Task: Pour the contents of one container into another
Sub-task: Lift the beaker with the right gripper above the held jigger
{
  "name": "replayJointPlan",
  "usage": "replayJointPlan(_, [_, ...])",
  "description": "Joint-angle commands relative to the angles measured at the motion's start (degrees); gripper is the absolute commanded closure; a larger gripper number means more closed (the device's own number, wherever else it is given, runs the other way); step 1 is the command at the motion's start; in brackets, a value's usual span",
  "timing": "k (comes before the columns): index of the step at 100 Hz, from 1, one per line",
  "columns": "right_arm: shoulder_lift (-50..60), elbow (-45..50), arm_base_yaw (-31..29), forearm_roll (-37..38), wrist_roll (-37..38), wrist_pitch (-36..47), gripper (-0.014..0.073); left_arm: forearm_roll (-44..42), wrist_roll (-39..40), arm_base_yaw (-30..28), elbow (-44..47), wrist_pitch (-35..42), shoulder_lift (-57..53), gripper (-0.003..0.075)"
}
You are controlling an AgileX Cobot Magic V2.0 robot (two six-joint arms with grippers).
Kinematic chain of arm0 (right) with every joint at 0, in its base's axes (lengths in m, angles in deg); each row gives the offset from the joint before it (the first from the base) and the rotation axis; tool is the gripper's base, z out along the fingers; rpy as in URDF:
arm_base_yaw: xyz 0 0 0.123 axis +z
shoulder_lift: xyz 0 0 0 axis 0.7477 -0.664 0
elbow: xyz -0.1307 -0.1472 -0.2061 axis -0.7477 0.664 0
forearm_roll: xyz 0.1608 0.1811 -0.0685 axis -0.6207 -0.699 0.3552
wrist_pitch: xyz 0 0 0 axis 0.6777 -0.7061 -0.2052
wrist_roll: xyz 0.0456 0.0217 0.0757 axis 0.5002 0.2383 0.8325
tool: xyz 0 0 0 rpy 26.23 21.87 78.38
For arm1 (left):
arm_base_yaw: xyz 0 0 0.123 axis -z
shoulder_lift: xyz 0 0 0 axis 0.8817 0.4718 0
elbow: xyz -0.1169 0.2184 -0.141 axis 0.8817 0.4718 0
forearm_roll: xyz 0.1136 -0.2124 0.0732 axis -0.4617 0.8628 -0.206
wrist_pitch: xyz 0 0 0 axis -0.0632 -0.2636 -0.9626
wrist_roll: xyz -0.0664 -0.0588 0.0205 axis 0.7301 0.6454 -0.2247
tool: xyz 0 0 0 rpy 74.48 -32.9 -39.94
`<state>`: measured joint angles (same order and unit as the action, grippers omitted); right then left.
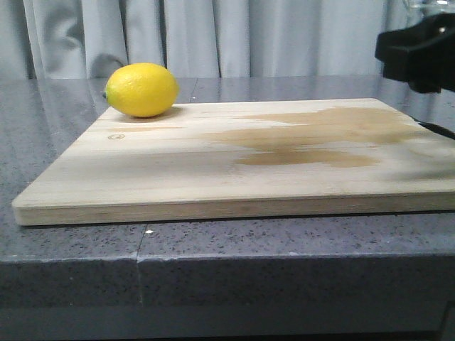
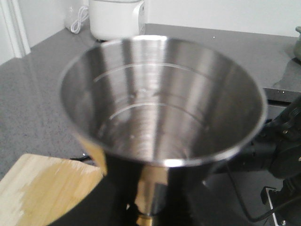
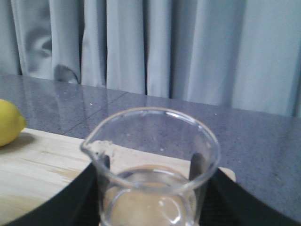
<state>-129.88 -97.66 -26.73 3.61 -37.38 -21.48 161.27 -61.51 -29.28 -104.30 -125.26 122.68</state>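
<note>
Nearest in the front view, the grey speckled desk (image 1: 213,263) carries a wooden cutting board (image 1: 213,163) with a darker stain toward 3 o'clock and a lemon (image 1: 142,89) at its 10 o'clock corner. The right hand (image 1: 419,50), cut off at 2 o'clock, grasps the glass beaker (image 3: 153,165), upright with clear liquid; its fingers are mostly hidden. The left hand, itself hidden, holds the steel jigger (image 2: 162,101) off the board's edge; its lower cone is cut off.

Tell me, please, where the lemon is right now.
In the front view the lemon sits on the far left corner of the wooden board, with the curtain behind it.
</note>
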Motion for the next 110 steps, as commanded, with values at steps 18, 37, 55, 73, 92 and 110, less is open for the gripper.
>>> replayJointPlan(18, [6.7, -11.3, 0.0, 3.1, -6.1, -10.3, 0.0358, 1.7, 1.0, 0.3, -1.0, 0.3, 1.2, 0.0740])
replayJointPlan(37, [8.5, -18.9, 0.0, 5.6, -9.1, -18.9, 0.0358, 1.2, 1.4, 0.3, -1.0, -0.3, 3.4, 0.0740])
replayJointPlan(55, [9.0, -25.0, 0.0, 11.1, -9.1, -23.4, 0.0358, 0.1, 1.4, 0.3, -1.0, -1.1, 4.7, 0.0740])
replayJointPlan(73, [9.0, -30.2, 0.0, 17.0, -9.2, -29.1, 0.0358, -1.5, 1.4, 0.3, -1.0, -1.2, 5.2, 0.0740])
replayJointPlan(92, [9.0, -33.8, 0.0, 23.8, -9.2, -33.2, 0.0358, -1.6, 1.4, 0.3, -1.0, -1.2, 5.2, 0.0740])
replayJointPlan(110, [9.0, -34.6, 0.0, 28.9, -9.2, -33.6, 0.0358, -1.4, 1.4, 0.3, -1.0, -1.2, 5.2, 0.0740])
